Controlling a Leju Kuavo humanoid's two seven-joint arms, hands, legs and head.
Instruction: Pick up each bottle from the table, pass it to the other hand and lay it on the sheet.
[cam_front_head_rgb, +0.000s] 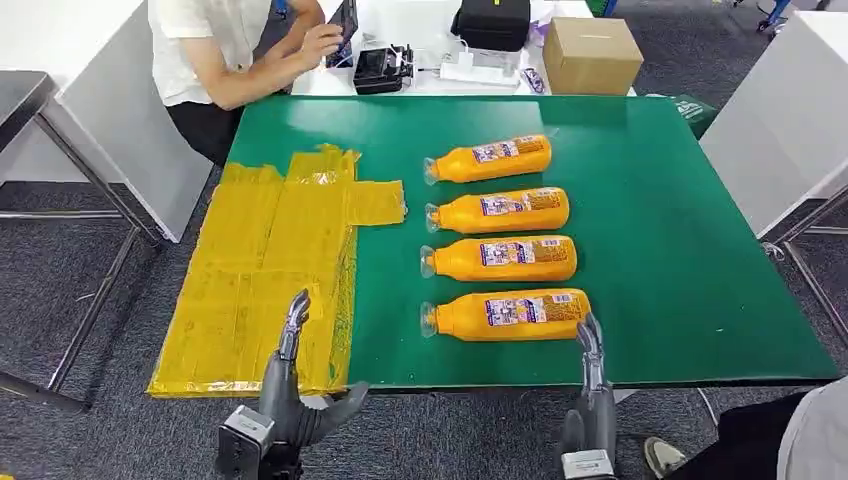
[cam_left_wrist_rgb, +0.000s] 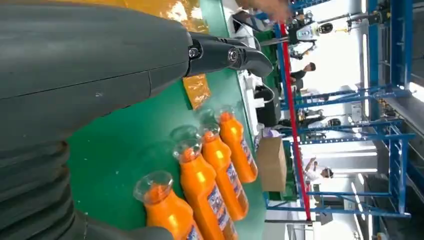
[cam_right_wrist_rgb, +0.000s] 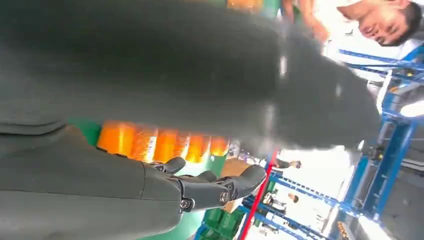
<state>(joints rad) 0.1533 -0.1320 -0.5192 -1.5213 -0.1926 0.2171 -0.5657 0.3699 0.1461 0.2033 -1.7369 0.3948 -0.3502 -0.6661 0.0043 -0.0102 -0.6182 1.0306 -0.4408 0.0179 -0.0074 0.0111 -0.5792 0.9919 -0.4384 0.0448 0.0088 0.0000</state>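
Four bottles lay untouched, orange liquid inside.
Sheet covered tabletop's left edge; left hand and right hand spread wide, empty, at near edge.

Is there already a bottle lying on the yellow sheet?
No, the yellow sheet has no bottle on it; all four orange bottles lie in a row on the bare green table beside it.

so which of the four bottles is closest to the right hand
The bottle at the near end of the row, closest to the table's front edge. The right hand sits just beside its base; the other three lie farther back.
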